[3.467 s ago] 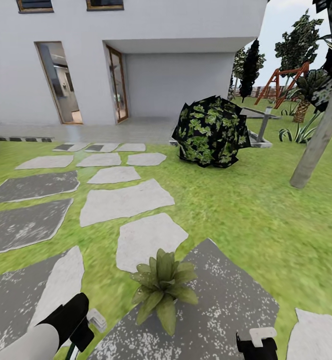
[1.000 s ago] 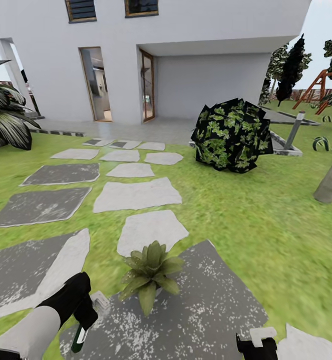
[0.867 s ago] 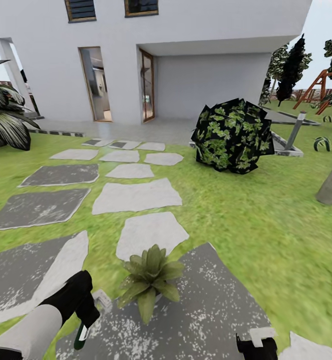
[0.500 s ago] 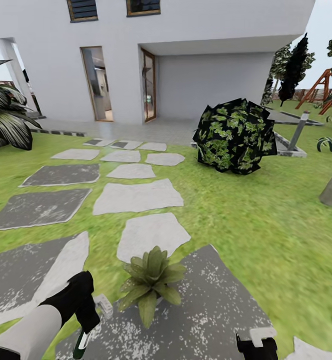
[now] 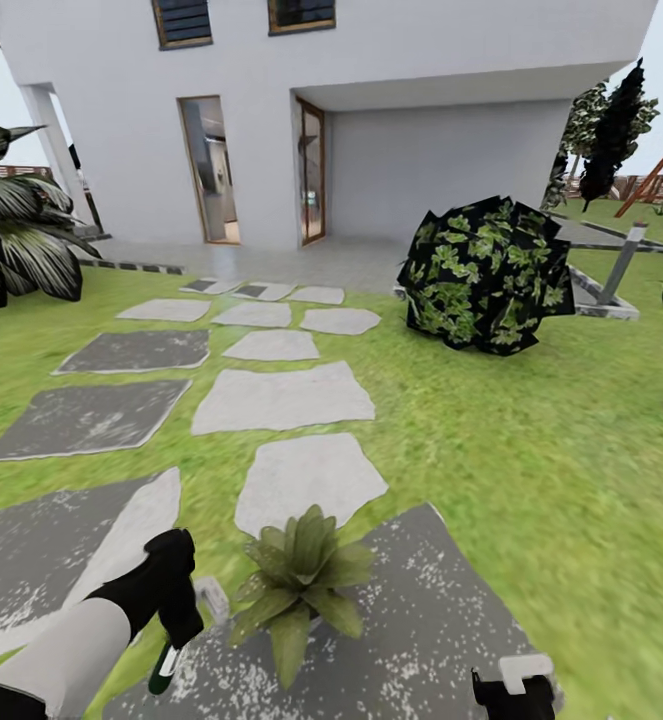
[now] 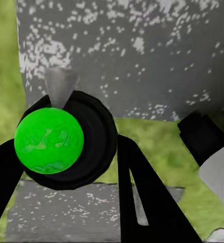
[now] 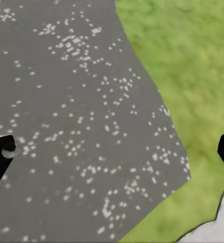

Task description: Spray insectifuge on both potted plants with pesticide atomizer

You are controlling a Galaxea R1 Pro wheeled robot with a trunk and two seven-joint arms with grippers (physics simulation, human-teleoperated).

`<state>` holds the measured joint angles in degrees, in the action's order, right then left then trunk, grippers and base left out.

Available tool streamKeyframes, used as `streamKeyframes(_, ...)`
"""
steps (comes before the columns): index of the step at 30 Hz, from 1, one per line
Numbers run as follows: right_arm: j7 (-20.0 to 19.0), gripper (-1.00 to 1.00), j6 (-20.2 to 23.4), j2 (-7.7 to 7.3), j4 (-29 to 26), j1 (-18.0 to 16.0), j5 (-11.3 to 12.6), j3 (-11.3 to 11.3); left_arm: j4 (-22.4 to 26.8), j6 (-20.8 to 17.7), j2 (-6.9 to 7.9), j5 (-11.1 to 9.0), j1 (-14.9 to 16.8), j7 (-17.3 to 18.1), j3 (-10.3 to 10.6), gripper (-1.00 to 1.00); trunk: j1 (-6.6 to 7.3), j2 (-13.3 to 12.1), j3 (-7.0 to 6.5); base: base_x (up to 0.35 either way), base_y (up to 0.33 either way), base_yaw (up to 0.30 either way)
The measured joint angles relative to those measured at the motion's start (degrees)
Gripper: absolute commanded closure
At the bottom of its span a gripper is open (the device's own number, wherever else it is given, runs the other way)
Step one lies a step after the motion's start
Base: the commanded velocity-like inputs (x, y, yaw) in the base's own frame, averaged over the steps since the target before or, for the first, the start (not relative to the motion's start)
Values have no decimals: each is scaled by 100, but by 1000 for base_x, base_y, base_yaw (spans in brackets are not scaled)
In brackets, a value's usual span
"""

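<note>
One potted plant (image 5: 301, 575), a low rosette of pointed green leaves, stands at the far edge of a dark grey stepping stone (image 5: 431, 610). Just left of it, my left gripper (image 5: 174, 625) is shut on the pesticide atomizer (image 5: 163, 668), whose dark green body hangs below the fingers. A whitish piece (image 5: 211, 598) sticks out toward the plant. In the left wrist view the atomizer (image 6: 48, 140) shows as a bright green round end in a black ring between the black fingers (image 6: 142, 197). My right gripper (image 5: 516, 690) is low at the right; it hangs open (image 7: 112, 152) above the speckled stone.
Grey stepping stones (image 5: 283, 397) lead over the lawn to a white house (image 5: 371, 120). A big round dark leafy bush (image 5: 486, 275) sits ahead to the right, a palm (image 5: 11, 240) at the far left. Open grass (image 5: 531, 480) lies to the right.
The whole view has shifted as the camera turned, with the bush and house sliding right. The left gripper keeps the atomizer beside the plant; the right gripper stays low.
</note>
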<state>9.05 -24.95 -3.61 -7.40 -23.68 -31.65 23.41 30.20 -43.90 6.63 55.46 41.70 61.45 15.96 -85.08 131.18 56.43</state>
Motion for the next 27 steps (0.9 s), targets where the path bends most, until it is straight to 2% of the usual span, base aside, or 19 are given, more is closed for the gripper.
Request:
streamKeyframes(1, 0, -100, 0, 0, 0, 0, 0, 0, 0, -29, -14, 170, 9, 1, -11, 100, -1, 0, 0, 23, -256, 0)
streamKeyframes(4, 0, -100, 0, 0, 0, 0, 0, 0, 0, -59, -25, 327, 22, 4, -22, 100, -3, 0, 0, -74, -259, 2)
streamKeyframes(7, -1, -100, -1, 0, 1, -1, 0, 0, 2, -66, -29, 359, 27, 44, -31, 100, -2, 0, 0, -40, -82, 133)
streamKeyframes(10, -1, -100, 1, 0, 1, 0, 0, 1, 16, -64, -29, 371, 44, 257, -24, 100, -2, 0, 0, -6, -13, 250)
streamKeyframes(15, -1, -100, 1, 3, 1, 0, -8, 0, 258, -71, -15, 380, 99, 401, -29, 100, -2, 0, 0, 0, -1, 232)
streamKeyframes(19, -1, -100, -1, 1, 1, 0, -5, 0, 283, -86, -28, 380, 102, 403, -33, 100, 0, 0, 0, 95, -75, 43)
streamKeyframes(27, 0, -100, 0, 0, 0, 0, -9, 0, 291, -87, -27, 376, 98, 426, -26, 100, -2, 0, 0, 123, -214, 2)
